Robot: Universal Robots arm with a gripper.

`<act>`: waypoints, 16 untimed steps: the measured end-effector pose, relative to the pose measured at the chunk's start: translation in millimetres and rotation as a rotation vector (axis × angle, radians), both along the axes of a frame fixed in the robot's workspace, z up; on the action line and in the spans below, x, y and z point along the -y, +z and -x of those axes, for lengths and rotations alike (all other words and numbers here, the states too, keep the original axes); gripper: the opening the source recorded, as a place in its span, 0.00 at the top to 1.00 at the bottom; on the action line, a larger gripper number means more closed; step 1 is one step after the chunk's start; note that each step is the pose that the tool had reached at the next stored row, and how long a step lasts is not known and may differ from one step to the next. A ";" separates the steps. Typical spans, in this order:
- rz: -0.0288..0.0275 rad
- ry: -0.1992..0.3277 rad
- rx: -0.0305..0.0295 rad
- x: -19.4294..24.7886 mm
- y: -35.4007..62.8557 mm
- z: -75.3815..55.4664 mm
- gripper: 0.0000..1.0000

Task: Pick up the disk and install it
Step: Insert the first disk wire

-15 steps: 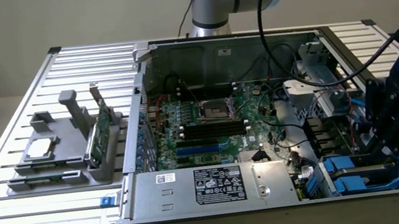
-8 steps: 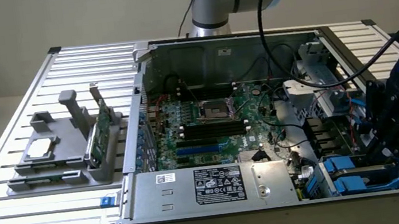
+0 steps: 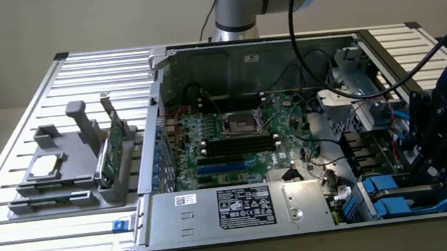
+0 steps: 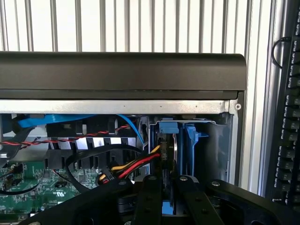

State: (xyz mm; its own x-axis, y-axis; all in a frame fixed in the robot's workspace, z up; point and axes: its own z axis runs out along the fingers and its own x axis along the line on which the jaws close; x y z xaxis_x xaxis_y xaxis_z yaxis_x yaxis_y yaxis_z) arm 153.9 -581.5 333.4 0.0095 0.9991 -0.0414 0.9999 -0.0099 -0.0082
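The gripper (image 4: 168,192) is nearly closed above the disk (image 4: 169,147), which stands on edge below its fingers, with one of the blue rails (image 4: 190,140) showing. The disk sits in the drive bay (image 4: 215,154) at the corner of the open computer case (image 3: 241,64), at the exterior view's right. Judged status: disk in the bay, full seating unconfirmed, disk not held by the gripper.
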 end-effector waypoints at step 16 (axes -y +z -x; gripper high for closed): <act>-0.0018 0.001 0.0000 0.1 1.1 0.0 0.64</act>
State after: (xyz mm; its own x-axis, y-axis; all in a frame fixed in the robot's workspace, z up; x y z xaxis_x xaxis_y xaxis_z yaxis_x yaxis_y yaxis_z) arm 153.9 -581.7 334.5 0.0086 0.9992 -0.0396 0.9999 -0.0089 -0.0081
